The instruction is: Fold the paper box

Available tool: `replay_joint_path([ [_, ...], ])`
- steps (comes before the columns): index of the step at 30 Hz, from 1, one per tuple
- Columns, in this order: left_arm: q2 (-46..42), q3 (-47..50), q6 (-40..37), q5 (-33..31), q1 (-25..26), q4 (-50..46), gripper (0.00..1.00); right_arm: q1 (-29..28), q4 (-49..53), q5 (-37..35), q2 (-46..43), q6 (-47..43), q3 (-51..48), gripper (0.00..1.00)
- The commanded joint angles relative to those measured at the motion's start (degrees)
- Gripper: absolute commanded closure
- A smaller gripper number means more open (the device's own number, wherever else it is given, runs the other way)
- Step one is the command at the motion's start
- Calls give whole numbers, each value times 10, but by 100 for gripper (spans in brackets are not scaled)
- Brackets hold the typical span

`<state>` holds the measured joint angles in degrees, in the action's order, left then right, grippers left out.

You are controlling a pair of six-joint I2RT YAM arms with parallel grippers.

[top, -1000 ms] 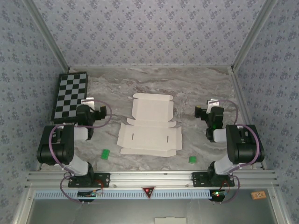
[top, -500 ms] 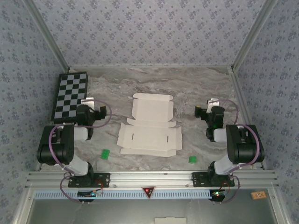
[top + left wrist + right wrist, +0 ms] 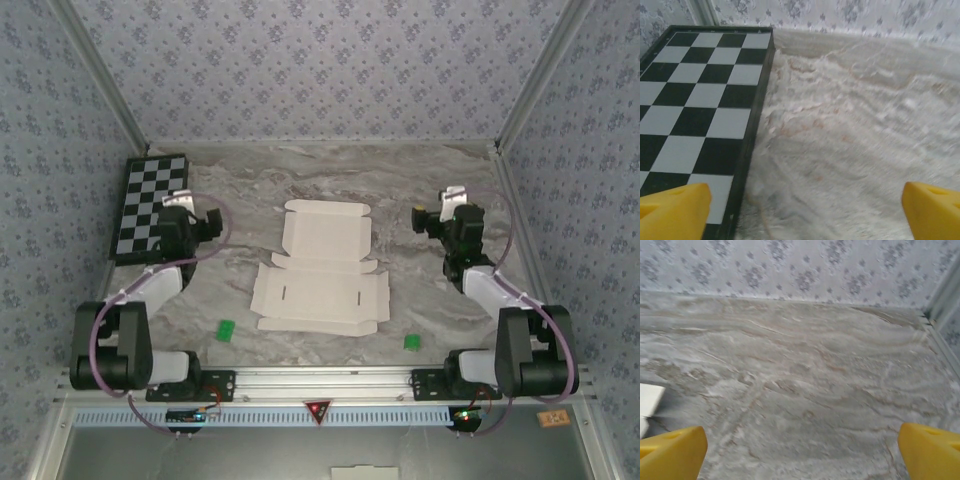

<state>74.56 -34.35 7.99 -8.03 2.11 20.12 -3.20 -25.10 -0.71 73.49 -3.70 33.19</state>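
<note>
The paper box (image 3: 320,270) lies unfolded and flat in the middle of the table, cream-white side up, with flaps and slots showing. My left gripper (image 3: 207,224) hovers left of it, beside the checkerboard, well apart from the card. In the left wrist view its yellow fingertips (image 3: 675,210) stand wide apart and the left gripper (image 3: 805,215) is open over bare marble. My right gripper (image 3: 422,218) hovers right of the box, also apart from it. The right gripper (image 3: 800,452) is open with nothing between its fingers. A white corner of the paper box (image 3: 650,397) shows at that view's left edge.
A black-and-white checkerboard (image 3: 150,205) lies at the back left, and its dark edge (image 3: 752,125) runs close to my left fingers. Two small green markers (image 3: 225,328) (image 3: 411,342) sit near the front. Patterned walls (image 3: 320,70) close in the table.
Both arms have raised their grippers higher above the table. The paper box has not moved.
</note>
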Motion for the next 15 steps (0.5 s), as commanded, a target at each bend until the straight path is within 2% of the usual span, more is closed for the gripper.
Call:
replay_joint_path([
  [1,-30,-53,78,34,14,-162,8,-16,157,57,-7,12,62,2],
  [5,-55,-98,88,62,68,-258,8,-48,227,100,5,45,121,3],
  [10,-62,-145,135,108,134,-376,9,-93,284,152,51,96,196,5],
  [15,-78,-139,177,136,230,-414,9,-153,314,172,130,119,270,8],
])
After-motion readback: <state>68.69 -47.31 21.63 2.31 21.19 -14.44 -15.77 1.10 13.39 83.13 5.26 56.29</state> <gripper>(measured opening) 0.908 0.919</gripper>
